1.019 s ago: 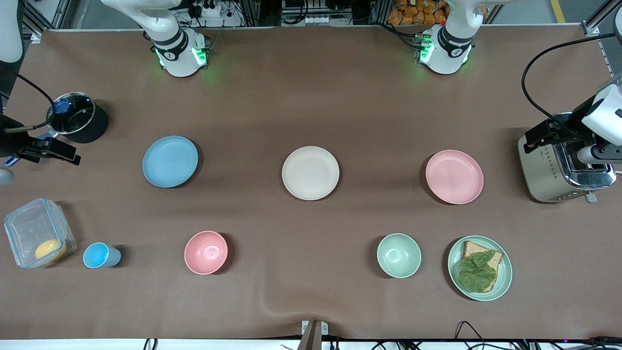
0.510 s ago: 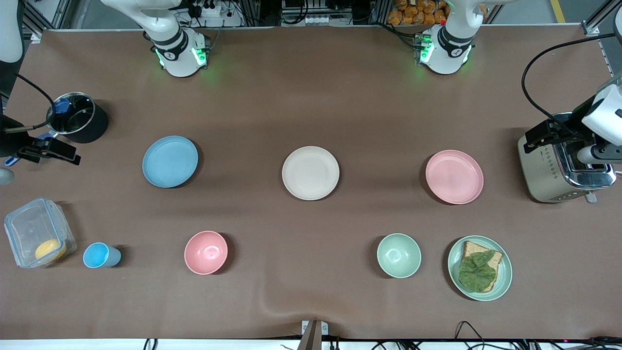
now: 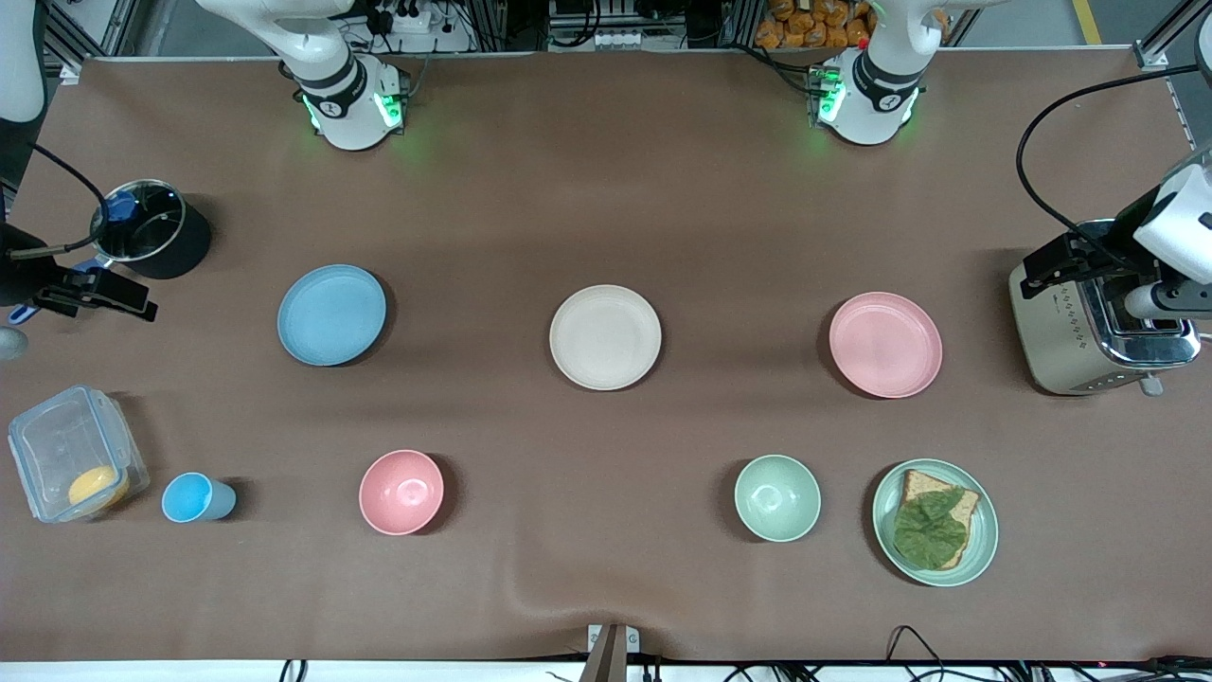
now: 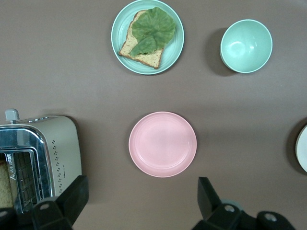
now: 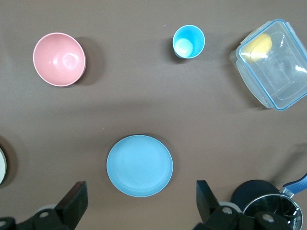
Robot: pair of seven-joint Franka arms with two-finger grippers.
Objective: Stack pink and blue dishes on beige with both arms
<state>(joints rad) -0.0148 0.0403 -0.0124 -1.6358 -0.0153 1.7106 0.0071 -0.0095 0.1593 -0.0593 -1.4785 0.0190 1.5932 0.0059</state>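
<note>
Three plates, blue (image 3: 331,314), beige (image 3: 605,337) and pink (image 3: 885,344), lay unstacked; left hand (image 4: 139,201) and right hand (image 5: 139,203) hung wide, empty.

Four plates (image 3: 331,314) – blue, beige, pink, green. Two bowls (image 3: 401,492), both nearer the camera than the beige plate (image 3: 605,336). One cup (image 3: 196,498), toaster (image 3: 1089,322), pot (image 3: 151,237), container (image 3: 71,464).
</note>
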